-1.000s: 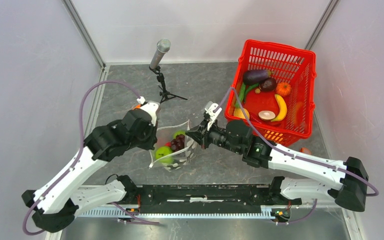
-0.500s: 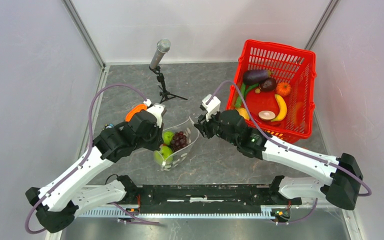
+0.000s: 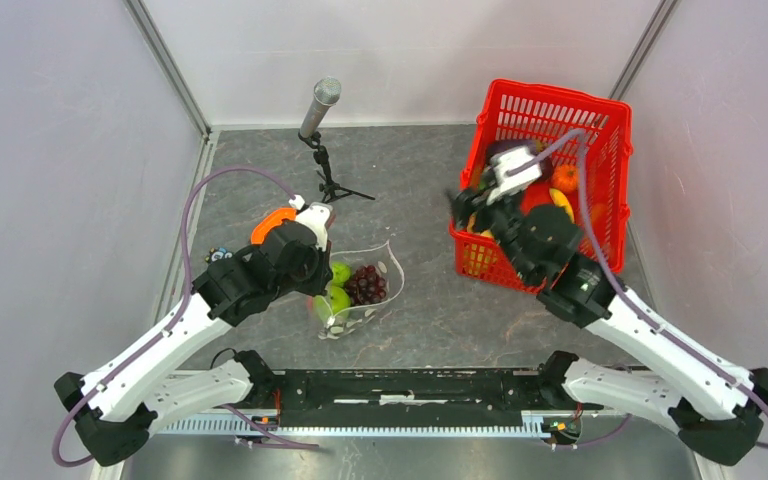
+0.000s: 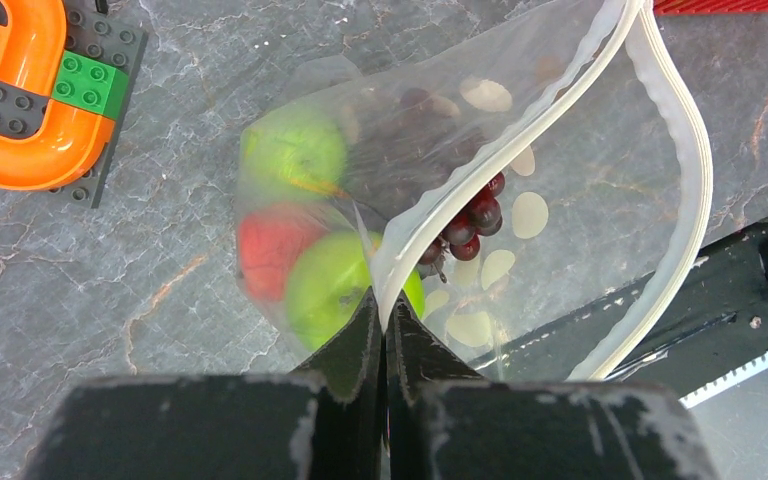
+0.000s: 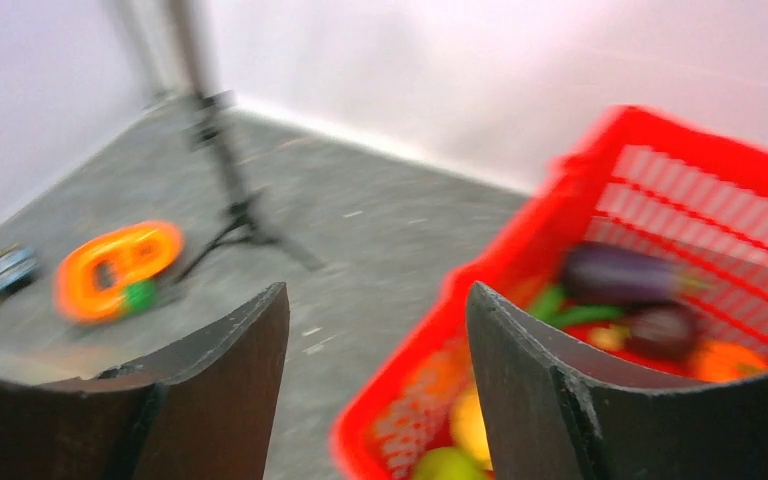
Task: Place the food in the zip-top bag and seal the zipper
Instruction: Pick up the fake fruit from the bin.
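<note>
The clear dotted zip-top bag (image 3: 368, 292) lies open on the table between the arms. Inside it are two green fruits (image 4: 296, 152), a red piece (image 4: 268, 246) and a dark grape bunch (image 4: 466, 222). My left gripper (image 4: 385, 300) is shut on the bag's near zipper strip (image 4: 520, 130), holding that edge up; the far strip (image 4: 688, 170) curves away free. My right gripper (image 5: 378, 300) is open and holds nothing. It hovers over the left wall of the red basket (image 3: 600, 130). More food lies in the basket, including an eggplant (image 5: 615, 275) and a banana (image 3: 563, 207).
An orange ring-shaped tape holder (image 4: 20, 110) on toy bricks sits left of the bag. A microphone on a small tripod (image 3: 322, 100) stands at the back. The black rail (image 3: 400, 385) runs along the near edge. Walls close in both sides.
My right gripper let go of the bag's right edge, opened, and swung right and back to the basket. That side of the bag sagged. The left gripper kept its hold.
</note>
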Tool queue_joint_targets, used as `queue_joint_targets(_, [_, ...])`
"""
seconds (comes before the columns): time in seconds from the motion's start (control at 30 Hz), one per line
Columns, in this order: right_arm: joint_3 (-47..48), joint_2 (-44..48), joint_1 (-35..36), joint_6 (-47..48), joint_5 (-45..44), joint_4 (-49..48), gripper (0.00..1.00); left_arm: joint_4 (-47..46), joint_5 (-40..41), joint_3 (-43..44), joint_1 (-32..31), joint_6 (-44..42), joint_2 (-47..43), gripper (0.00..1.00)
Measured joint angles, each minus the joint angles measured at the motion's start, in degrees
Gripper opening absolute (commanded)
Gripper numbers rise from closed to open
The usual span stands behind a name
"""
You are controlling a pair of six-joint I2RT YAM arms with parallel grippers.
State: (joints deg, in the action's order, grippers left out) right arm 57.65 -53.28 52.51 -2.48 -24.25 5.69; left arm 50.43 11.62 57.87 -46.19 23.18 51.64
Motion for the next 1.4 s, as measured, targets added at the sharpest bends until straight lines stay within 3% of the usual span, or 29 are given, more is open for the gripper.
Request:
queue_joint_targets(0.2, [4.17, -3.87, -18.69, 1.09, -6.88, 1.53, 0.79, -1.40, -0.17, -1.27, 0.00, 0.00, -0.52, 0.02])
queue_joint_targets(0.37, [4.33, -14.14, -33.51, -1.22, 2.60, 4.63, 0.87, -2.14, -0.33, -2.03, 0.00, 0.00, -0.92, 0.02])
queue_joint_targets(0.47, [5.84, -20.70, -38.51, -1.73, 9.60, 9.07, 0.91, -2.54, -0.87, -2.36, 0.00, 0.00, -1.70, 0.02])
queue_joint_targets(0.67, [4.55, -24.74, -40.52, -0.48, 24.48, 13.66, 0.93, -2.62, -1.25, -3.04, 0.00, 0.00, -2.86, 0.02])
queue_joint_targets(0.83, [2.12, -26.16, -40.96, 0.35, 30.45, 14.12, 0.90, -2.73, -1.29, -3.04, 0.00, -0.02, -2.10, 0.02])
queue_joint_targets(1.4, [0.42, -40.13, -42.32, 10.78, 38.05, 14.25, 0.90, -3.04, -1.36, -3.08, 0.00, -0.02, -1.68, 0.02])
